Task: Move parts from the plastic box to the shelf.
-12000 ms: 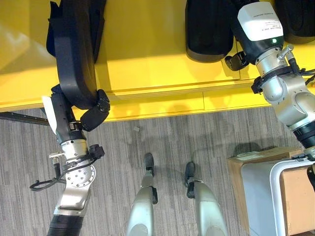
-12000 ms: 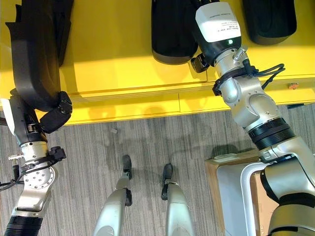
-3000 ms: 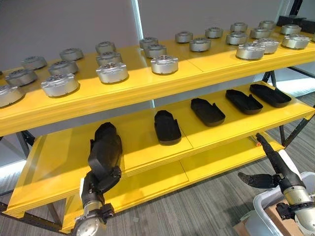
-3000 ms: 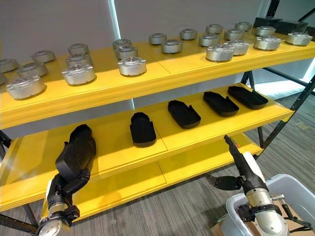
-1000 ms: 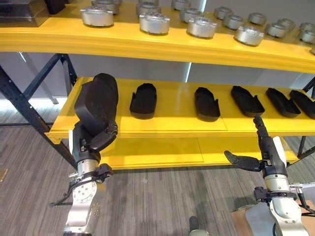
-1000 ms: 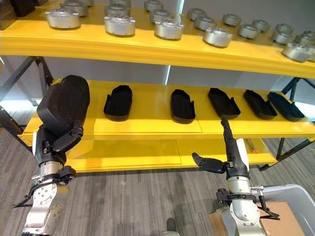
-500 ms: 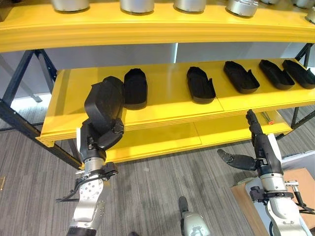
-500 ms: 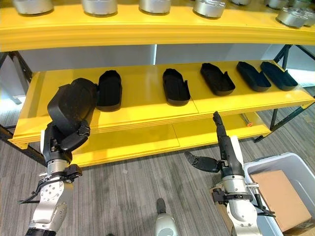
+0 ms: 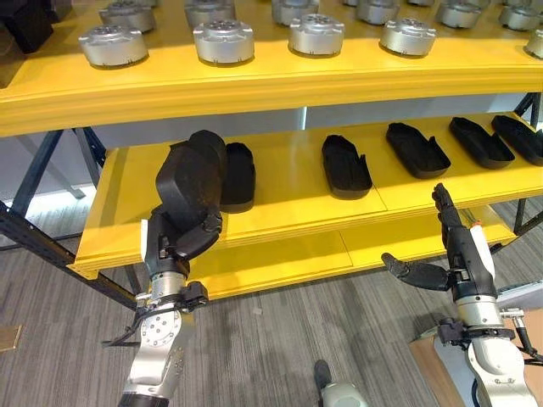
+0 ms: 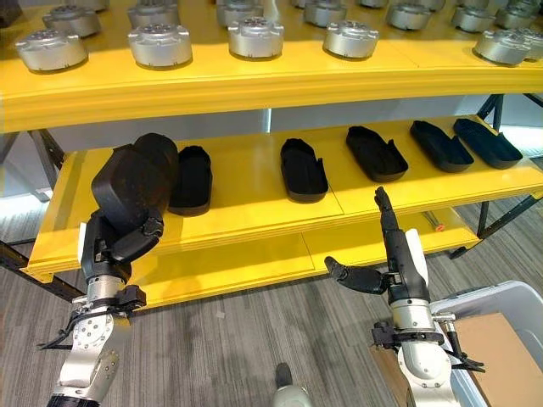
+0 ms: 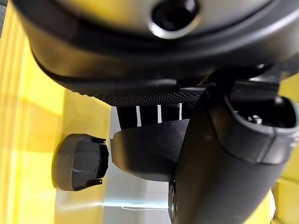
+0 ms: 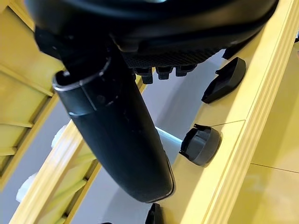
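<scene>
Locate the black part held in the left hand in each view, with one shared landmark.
Left eye view: black part, left of centre, before the middle shelf.
Right eye view, further left.
Left wrist view: dark shell past the left hand.
Right wrist view: cannot tell.
Landmark: neighbouring shelf part.

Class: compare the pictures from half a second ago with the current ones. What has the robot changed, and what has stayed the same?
The left hand has carried its black part a little higher and further in over the middle shelf, beside the leftmost black part already lying there; its fingers are still curled round it. The right hand stays open and empty in front of the shelf. The parts on the shelf have not moved; the camera shifted slightly.
</scene>
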Controlling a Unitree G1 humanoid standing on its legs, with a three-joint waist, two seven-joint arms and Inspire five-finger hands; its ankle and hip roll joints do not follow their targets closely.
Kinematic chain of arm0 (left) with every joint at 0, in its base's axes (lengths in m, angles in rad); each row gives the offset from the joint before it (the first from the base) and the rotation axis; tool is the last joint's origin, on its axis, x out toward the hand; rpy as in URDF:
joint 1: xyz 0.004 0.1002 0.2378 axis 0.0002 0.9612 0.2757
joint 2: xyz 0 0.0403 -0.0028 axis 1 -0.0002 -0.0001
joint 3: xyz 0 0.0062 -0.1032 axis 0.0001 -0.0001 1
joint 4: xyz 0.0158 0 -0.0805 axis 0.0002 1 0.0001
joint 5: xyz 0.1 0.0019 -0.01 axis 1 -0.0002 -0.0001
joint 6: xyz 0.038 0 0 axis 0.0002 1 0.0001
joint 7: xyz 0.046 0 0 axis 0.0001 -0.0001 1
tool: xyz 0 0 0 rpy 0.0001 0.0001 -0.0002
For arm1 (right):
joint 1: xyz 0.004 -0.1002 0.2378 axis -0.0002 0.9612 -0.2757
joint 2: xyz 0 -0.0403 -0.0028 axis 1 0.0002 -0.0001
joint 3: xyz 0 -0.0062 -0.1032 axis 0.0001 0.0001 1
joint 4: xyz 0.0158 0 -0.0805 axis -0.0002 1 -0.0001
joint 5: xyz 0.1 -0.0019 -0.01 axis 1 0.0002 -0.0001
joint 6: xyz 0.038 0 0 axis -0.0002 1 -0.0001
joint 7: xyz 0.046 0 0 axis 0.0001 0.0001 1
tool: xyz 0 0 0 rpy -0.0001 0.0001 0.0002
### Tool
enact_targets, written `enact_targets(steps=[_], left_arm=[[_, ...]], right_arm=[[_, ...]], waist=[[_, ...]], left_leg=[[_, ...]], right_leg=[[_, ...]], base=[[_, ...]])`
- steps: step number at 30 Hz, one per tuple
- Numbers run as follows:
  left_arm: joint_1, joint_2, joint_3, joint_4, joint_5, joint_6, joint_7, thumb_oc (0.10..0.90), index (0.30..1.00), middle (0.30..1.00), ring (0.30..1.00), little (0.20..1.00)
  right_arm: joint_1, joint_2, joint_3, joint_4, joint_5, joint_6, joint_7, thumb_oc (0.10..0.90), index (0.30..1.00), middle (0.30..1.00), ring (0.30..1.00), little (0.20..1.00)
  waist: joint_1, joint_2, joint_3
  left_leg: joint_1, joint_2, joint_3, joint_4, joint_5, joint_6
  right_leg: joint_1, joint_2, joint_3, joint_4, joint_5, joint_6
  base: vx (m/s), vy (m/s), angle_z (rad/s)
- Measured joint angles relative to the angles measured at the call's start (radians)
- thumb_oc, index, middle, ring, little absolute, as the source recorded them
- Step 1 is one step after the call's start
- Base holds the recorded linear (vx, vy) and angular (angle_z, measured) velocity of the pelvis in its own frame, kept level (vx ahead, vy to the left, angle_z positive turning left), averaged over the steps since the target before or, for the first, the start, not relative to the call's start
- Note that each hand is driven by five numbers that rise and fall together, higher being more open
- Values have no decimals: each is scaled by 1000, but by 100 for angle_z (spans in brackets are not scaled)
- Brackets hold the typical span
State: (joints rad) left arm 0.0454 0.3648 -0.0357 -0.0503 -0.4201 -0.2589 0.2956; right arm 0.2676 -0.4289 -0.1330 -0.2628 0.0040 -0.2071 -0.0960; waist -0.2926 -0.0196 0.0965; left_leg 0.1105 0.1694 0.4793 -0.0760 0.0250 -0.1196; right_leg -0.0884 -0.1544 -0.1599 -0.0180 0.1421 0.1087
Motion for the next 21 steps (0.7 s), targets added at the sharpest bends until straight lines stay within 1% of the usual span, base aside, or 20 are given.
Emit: enact_targets(steps=[2, 3, 5, 9, 12, 14, 15, 16, 17, 18, 19, 20, 21], left_arm=[[1, 0, 0, 0, 0, 0, 0, 400, 300, 300, 300, 300], [2, -8, -1, -1, 0, 0, 1, 400, 300, 300, 300, 300], [2, -25, 0, -7, 0, 0, 2, 400, 300, 300, 300, 300], [6, -34, -2, -9, 0, 0, 2, 400, 300, 300, 300, 300], [7, -36, -1, -9, 0, 0, 2, 400, 300, 300, 300, 300], [7, -36, -1, -9, 0, 0, 2, 400, 300, 300, 300, 300], [0, -49, -31, 36, -3, -26, -6, 400, 300, 300, 300, 300], [-60, -34, -82, 96, -9, -25, -26, 400, 300, 300, 300, 300], [-46, -27, -88, 42, -12, -11, -23, 400, 300, 300, 300, 300], [24, -39, -57, -4, -13, -23, -23, 400, 300, 300, 300, 300], [54, -41, -52, 5, -28, -3, -20, 400, 300, 300, 300, 300], [57, -34, -51, 16, -40, 22, -20, 400, 300, 300, 300, 300], [56, -34, -44, 15, -42, 28, -21, 400, 300, 300, 300, 300]], right_arm=[[0, 0, -1, 0, 0, 0, 0, 900, 1000, 1000, 1000, 1000], [6, -2, -4, 0, 0, 0, -1, 900, 1000, 1000, 1000, 1000], [7, -13, -6, 0, 0, 0, -1, 900, 1000, 1000, 1000, 1000], [8, -13, -7, 1, 0, -1, -2, 900, 1000, 1000, 1000, 1000], [10, -13, -9, 1, 0, -1, -3, 900, 1000, 1000, 1000, 1000], [10, -13, -9, 1, 0, -1, -3, 900, 1000, 1000, 1000, 1000], [9, -19, -11, 28, 2, -24, -13, 900, 1000, 1000, 1000, 1000], [9, 7, -23, 107, 9, -31, -10, 900, 1000, 1000, 1000, 1000], [1, 63, -44, 127, 12, -9, -13, 900, 1000, 1000, 1000, 1000], [-34, 48, -15, 120, 27, -6, -21, 900, 1000, 1000, 1000, 1000], [-72, 32, 2, 108, 31, -9, -19, 900, 1000, 1000, 1000, 1000], [-83, 29, 2, 74, 33, -12, -20, 900, 1000, 1000, 1000, 1000], [-77, 24, 0, 30, 37, -20, -23, 900, 1000, 1000, 1000, 1000]], waist=[[-2, 3, -2], [-5, 14, -8], [-1, 19, -11], [-3, 24, -14], [-1, 27, -18], [1, 30, -20], [35, 40, -22], [95, -10, -18], [160, -71, -10], [167, -137, -10], [158, -98, 17], [152, -91, 18], [138, -85, 23]], left_leg=[[-1, 0, -2, -2, 2, 2], [-10, 3, -19, -6, 11, -1], [-23, 7, -21, -1, 20, -1], [-32, 12, -45, -6, 18, 8], [-33, 19, -48, -7, 18, 8], [-34, 22, -49, -6, 19, 7], [-71, 55, -81, 67, 27, -21], [-242, 115, -171, 373, 19, -38], [-432, 196, -178, 696, 102, 27], [-520, 204, -230, 804, 100, 62], [-559, 244, -302, 808, 67, 51], [-550, 263, -285, 704, 75, 40], [-506, 260, -231, 507, 103, 34]], right_leg=[[0, 1, -2, -1, 0, 0], [1, 2, -15, -2, -1, -2], [-6, 2, -19, 5, -2, -5], [-9, 5, -31, 20, -16, -11], [-9, 8, -38, 24, -21, -13], [-10, 11, -39, 27, -22, -14], [-43, 48, -39, 95, -95, -70], [-120, 97, -36, 306, -235, -203], [-140, 145, -43, 324, -246, -294], [-83, 134, -65, 258, -231, -219], [-59, 157, -101, 242, -224, -212], [-41, 163, -106, 219, -227, -197], [-36, 163, -102, 205, -226, -154]], base=[[-54, -73, 12], [-82, -114, 16], [-42, -81, 14], [7, -64, 12], [-2, -40, 6], [-31, -627, -2], [-106, -691, 9], [-95, -166, -12], [-17, -75, -15], [64, 0, -29], [91, 82, -7], [82, 161, 8], [73, 211, 12]])
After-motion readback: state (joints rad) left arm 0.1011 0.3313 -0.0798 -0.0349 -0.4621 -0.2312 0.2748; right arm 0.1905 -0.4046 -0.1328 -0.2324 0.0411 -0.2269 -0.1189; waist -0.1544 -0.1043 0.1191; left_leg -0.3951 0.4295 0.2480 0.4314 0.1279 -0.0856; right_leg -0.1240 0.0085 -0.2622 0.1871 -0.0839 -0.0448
